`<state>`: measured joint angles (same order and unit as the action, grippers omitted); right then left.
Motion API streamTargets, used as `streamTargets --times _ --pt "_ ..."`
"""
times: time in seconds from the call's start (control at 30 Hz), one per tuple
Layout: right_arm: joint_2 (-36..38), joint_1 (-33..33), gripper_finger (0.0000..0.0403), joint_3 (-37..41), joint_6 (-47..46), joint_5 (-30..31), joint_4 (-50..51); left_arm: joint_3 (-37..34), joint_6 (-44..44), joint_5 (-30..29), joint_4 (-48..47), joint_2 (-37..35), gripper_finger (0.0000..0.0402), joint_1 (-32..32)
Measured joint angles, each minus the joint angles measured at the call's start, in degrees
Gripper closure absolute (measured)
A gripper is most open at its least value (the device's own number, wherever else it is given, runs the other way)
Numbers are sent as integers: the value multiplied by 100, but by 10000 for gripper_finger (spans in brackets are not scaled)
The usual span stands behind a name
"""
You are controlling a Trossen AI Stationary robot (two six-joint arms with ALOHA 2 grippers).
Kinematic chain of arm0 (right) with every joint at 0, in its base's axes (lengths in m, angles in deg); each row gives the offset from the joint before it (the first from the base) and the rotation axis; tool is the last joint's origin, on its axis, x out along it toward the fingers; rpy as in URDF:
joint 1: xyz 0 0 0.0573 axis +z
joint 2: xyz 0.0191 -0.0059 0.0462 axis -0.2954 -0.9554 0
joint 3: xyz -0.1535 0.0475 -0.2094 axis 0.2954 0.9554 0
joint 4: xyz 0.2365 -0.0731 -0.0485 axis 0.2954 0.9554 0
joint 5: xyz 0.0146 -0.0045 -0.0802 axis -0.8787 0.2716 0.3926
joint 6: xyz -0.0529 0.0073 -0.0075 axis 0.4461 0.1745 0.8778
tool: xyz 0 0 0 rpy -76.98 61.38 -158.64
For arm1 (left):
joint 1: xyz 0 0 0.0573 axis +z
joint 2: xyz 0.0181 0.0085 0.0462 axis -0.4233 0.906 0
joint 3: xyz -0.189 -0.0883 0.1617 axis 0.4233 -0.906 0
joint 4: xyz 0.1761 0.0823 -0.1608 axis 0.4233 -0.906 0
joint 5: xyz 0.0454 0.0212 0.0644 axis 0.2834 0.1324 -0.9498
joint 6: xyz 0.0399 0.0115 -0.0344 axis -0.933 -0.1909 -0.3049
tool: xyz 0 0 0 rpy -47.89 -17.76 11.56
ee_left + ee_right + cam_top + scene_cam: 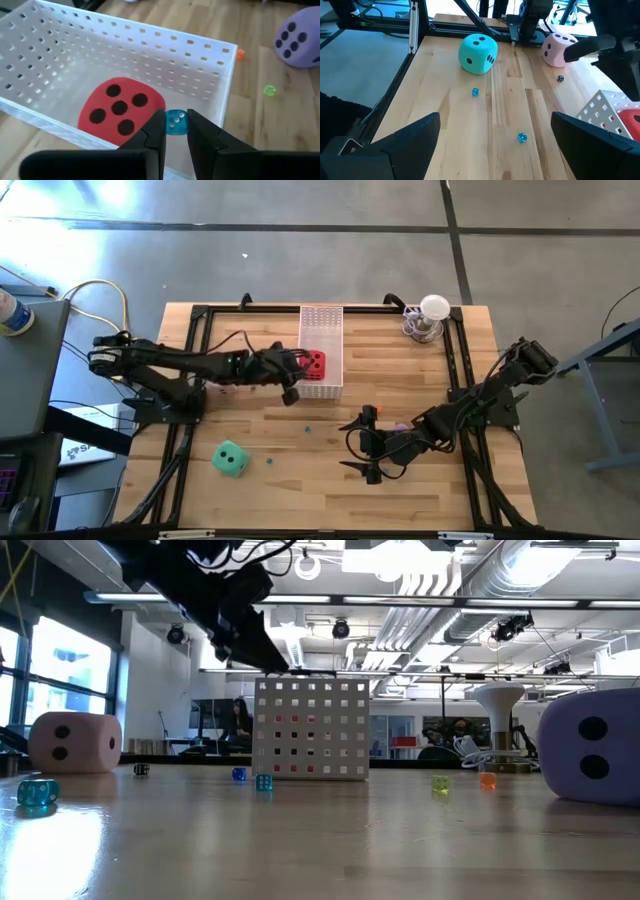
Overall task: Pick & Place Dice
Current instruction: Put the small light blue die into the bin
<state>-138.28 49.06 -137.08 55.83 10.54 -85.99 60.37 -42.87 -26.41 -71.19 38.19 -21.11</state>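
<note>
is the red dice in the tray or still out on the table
In the tray. The red dice lies on the floor of the white perforated tray, walls around it; the high view shows it inside the tray's near end too.

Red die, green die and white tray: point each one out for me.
red die (119,109): left wrist view, its five-pip top face.
green die (230,459): high view, its top face.
white tray (322,320): high view, bare floor.

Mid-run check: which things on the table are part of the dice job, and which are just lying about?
Job:
red die, in the white tray
green die
pink die
purple die
left pincer, holding a small blue die over the tray
right pincer, open, waiting

Lying about:
small loose dice
white lamp-like stand
</note>
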Motion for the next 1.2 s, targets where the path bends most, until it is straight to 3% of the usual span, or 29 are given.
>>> streamTargets --times 0.17,0.43,0.73,1.2 --pt "0 0 31 0 0 0 -7 0 114 11 8 5 323 60" --pt "0 0 31 0 0 0 -4 4 134 455 48 86 315 14" --pt "0 2 31 0 -34 0 4 22 -71 210 325 546 310 1" --pt "0 6 31 0 -275 -136 90 9 341 -199 596 561 208 -220"
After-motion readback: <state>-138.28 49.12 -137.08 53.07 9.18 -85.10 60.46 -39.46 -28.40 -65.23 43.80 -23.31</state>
